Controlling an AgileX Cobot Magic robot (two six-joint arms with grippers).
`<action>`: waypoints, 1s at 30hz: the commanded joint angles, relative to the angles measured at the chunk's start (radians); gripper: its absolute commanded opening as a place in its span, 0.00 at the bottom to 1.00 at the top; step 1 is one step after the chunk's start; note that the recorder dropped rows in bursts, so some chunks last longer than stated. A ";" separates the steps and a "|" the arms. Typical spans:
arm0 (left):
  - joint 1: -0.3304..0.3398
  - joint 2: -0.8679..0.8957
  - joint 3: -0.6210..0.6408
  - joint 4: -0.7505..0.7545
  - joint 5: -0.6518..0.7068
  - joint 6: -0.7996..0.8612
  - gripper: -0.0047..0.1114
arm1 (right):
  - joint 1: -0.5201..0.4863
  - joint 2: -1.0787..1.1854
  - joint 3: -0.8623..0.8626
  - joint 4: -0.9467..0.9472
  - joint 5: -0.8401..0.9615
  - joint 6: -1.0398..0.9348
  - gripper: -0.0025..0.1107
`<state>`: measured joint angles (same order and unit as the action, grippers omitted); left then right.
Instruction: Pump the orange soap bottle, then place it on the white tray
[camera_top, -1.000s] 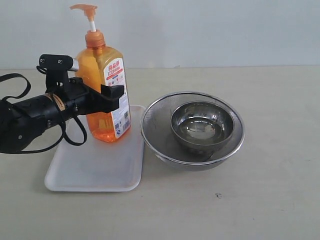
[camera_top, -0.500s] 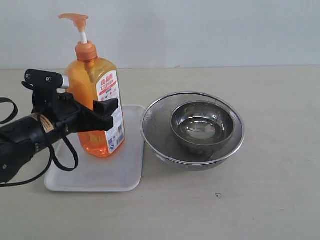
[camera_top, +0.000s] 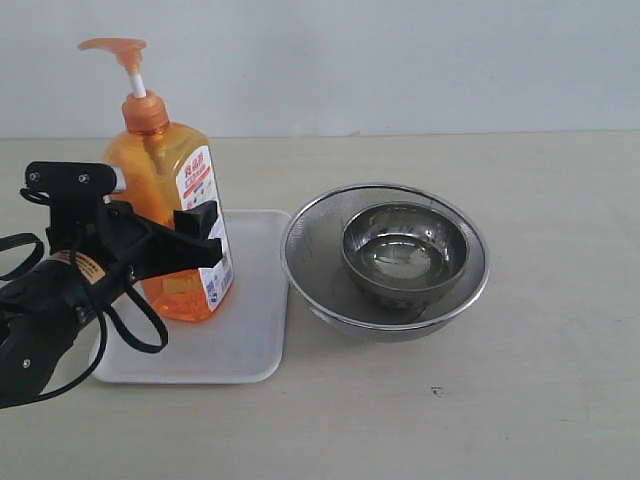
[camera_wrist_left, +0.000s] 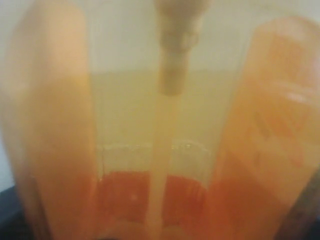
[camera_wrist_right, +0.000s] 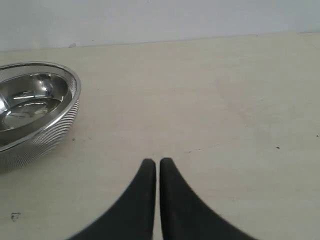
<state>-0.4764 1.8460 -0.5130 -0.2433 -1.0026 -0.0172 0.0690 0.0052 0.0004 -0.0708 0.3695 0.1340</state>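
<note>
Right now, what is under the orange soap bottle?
The white tray lies under the orange soap bottle, held by the left gripper. The bottle's base covers that part of the tray, so contact cannot be confirmed.

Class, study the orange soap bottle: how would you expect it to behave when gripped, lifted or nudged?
Probably tippy: the orange soap bottle is tall with a high pump head. Likely light for its size, as darker liquid seems to fill only its bottom. Its glossy flat sides may slip in the left gripper.
</note>
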 joint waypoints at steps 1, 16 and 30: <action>-0.006 -0.023 0.000 -0.015 -0.040 -0.023 0.08 | 0.000 -0.005 0.000 -0.007 -0.014 -0.002 0.02; -0.006 -0.023 0.000 0.101 0.016 -0.023 0.08 | 0.000 -0.005 0.000 -0.007 -0.014 -0.002 0.02; -0.006 -0.023 0.000 0.105 0.030 -0.020 0.08 | 0.000 -0.005 0.000 -0.007 -0.014 0.000 0.02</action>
<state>-0.4780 1.8349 -0.5130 -0.1379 -0.9693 -0.0239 0.0690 0.0052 0.0004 -0.0708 0.3695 0.1340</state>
